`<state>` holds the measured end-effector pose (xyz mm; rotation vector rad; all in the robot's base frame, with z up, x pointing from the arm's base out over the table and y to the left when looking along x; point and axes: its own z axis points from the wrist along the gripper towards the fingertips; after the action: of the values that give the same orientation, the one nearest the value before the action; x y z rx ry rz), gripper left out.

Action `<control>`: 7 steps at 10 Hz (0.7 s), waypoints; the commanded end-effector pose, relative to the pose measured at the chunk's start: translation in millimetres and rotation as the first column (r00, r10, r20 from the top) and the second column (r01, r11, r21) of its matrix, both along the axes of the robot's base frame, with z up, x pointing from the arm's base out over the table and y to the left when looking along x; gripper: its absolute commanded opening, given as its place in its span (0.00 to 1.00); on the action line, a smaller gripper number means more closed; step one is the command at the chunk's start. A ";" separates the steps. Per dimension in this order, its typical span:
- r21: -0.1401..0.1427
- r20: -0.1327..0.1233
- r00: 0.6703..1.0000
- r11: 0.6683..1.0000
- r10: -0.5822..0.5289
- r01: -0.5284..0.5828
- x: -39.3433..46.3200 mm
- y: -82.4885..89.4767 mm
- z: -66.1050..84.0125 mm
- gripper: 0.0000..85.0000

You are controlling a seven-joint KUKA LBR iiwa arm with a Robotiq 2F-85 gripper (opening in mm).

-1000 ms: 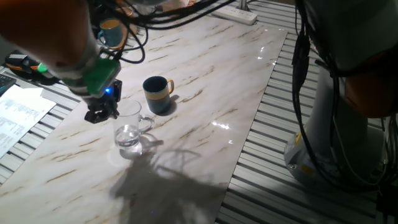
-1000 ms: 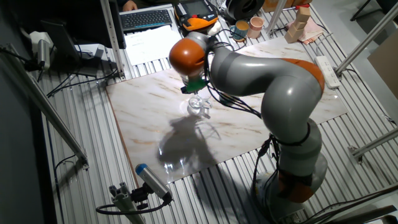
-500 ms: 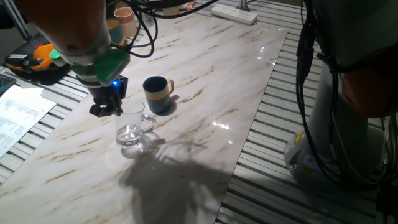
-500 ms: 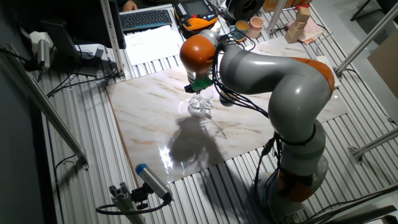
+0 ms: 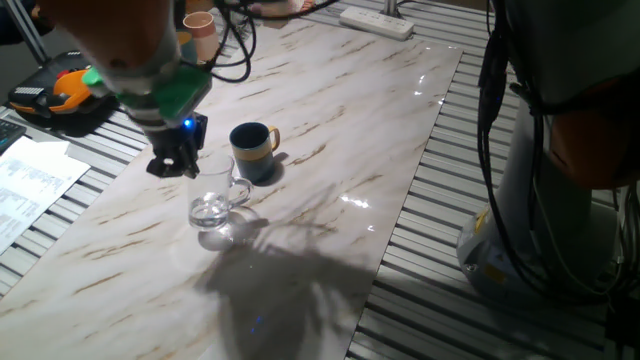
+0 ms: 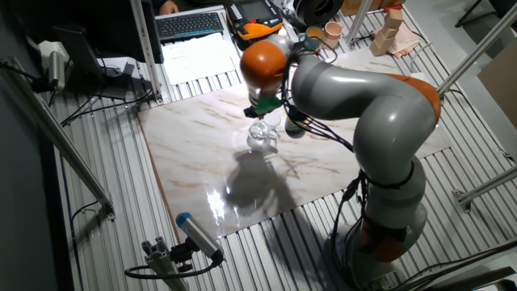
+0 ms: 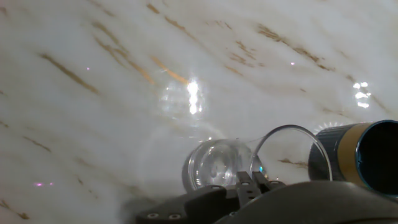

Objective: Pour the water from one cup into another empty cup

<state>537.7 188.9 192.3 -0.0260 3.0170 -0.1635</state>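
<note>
The clear glass mug [image 5: 212, 198] hangs upright above the marble table [image 5: 330, 130], with a little water [image 5: 208, 213] in its bottom. Just behind it to the right stands the dark blue mug [image 5: 252, 150] with a yellow-tan handle. My gripper [image 5: 173, 165] holds the glass mug by its upper left rim. In the hand view its fingertips [image 7: 250, 182] look pressed together at the glass mug [image 7: 249, 163] rim, with the thin glass wall between them; the dark mug [image 7: 367, 155] shows at the right. From the other side, the gripper [image 6: 264, 115] sits over the glass mug [image 6: 261, 139].
A pinkish-tan cup [image 5: 200, 24] and a teal mug [image 5: 181, 47] stand at the table's back left. A power strip [image 5: 378, 17] lies at the far edge. Papers [image 5: 30, 180] and an orange device [image 5: 60, 88] rest on the slatted bench to the left.
My gripper has moved right and slightly back, carrying the glass mug by its rim. The dark mug stands where it was.
</note>
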 end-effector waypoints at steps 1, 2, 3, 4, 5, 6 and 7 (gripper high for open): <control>0.018 0.001 1.000 1.000 0.002 -0.002 0.4 -4.8 -0.9 0.00; 0.031 0.001 1.000 1.000 0.004 -0.004 0.6 -8.6 -1.1 0.00; 0.036 0.001 1.000 0.999 0.006 -0.006 0.9 -11.0 -0.5 0.00; 0.057 -0.003 1.000 0.998 0.004 -0.003 1.3 -14.1 0.8 0.00; 0.084 -0.005 1.000 0.996 0.001 0.000 2.0 -18.1 1.8 0.00; 0.103 -0.008 1.000 0.995 0.003 -0.002 3.3 -23.2 2.8 0.00; 0.115 -0.010 1.000 0.993 0.001 0.000 4.2 -26.1 3.2 0.00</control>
<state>542.0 162.5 195.6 -0.0175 3.0304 0.0089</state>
